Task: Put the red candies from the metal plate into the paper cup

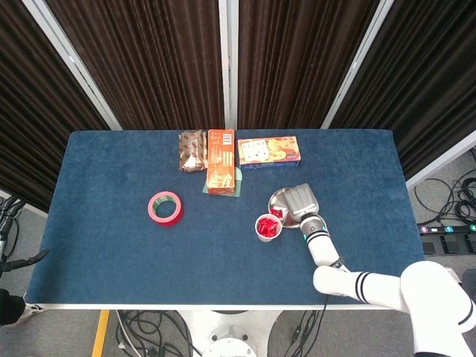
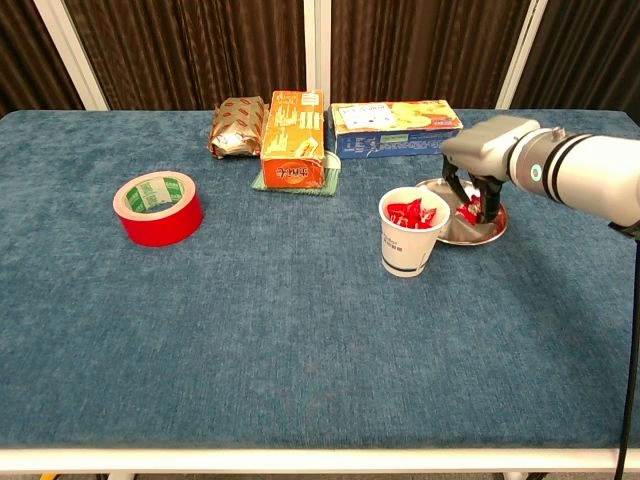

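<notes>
My right hand [image 2: 478, 168] is pinching a red candy [image 2: 468, 212] over the plate [image 2: 487, 232] | risk: fumbling it beside the cup [image 2: 408, 243], just left | left hand unseen

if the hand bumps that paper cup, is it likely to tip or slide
Probably tips fairly easily: the paper cup is taller than its narrow base and likely light. The red candies piled near its rim raise the weight. The blue cloth-like table cover may resist sliding, so a bump would topple it.
</notes>
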You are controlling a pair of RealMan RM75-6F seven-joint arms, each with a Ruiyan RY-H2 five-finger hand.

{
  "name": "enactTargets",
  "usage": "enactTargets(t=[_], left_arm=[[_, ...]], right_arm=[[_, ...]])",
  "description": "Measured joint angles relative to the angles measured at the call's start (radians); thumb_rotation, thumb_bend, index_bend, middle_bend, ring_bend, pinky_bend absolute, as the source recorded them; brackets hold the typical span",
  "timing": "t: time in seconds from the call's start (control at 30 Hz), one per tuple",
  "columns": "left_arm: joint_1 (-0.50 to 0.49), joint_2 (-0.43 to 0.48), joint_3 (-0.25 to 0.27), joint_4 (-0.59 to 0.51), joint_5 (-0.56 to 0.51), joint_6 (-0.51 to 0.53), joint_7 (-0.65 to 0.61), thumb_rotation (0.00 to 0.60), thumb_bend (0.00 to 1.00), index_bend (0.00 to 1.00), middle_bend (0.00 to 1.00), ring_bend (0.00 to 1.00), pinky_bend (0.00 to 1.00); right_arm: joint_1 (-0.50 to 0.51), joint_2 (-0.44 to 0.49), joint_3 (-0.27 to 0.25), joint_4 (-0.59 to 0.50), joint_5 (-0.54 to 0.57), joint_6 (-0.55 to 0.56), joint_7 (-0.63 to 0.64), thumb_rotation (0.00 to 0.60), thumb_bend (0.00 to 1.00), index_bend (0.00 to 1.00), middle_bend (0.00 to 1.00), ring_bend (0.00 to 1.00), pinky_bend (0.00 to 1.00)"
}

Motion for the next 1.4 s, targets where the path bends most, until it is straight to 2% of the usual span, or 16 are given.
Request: enactTargets(t=[0.3, 0.47, 0.57, 0.9, 1.03, 1.4], left_arm=[[0.0, 0.012, 0.0, -0.026, 0.006, 0.008, 0.016, 0.6, 0.12, 0.13, 0.1, 0.03, 0.1], [0.002, 0.021, 0.001, -0.05, 0.013, 0.02, 0.032, 0.6, 0.12, 0.13, 0.1, 0.03, 0.1], [0.004, 0.028, 0.001, -0.066, 0.016, 0.029, 0.043, 0.6, 0.12, 0.13, 0.1, 0.03, 0.1], [0.014, 0.039, 0.0, -0.077, 0.011, 0.038, 0.04, 0.6, 0.12, 0.13, 0.1, 0.03, 0.1], [0.014, 0.036, -0.001, -0.069, 0.009, 0.036, 0.033, 0.6, 0.12, 0.13, 0.1, 0.03, 0.1], [0.017, 0.027, -0.002, -0.049, 0.004, 0.033, 0.02, 0.6, 0.12, 0.13, 0.1, 0.03, 0.1]], right_arm=[[-0.014, 0.116, 0.027, -0.229, -0.128, 0.126, 0.025, 0.6, 0.22, 0.65, 1.0, 1.0, 1.0], [-0.027, 0.178, 0.026, -0.379, -0.208, 0.192, 0.022, 0.6, 0.23, 0.65, 1.0, 1.0, 1.0], [-0.033, 0.191, 0.019, -0.434, -0.245, 0.211, 0.016, 0.6, 0.23, 0.65, 1.0, 1.0, 1.0], [-0.027, 0.134, -0.003, -0.424, -0.24, 0.202, -0.014, 0.6, 0.22, 0.65, 1.0, 1.0, 1.0], [-0.023, 0.125, -0.001, -0.414, -0.237, 0.195, -0.014, 0.6, 0.16, 0.65, 1.0, 1.0, 1.0], [-0.017, 0.102, -0.003, -0.387, -0.228, 0.174, -0.008, 0.6, 0.12, 0.57, 1.0, 1.0, 1.0]])
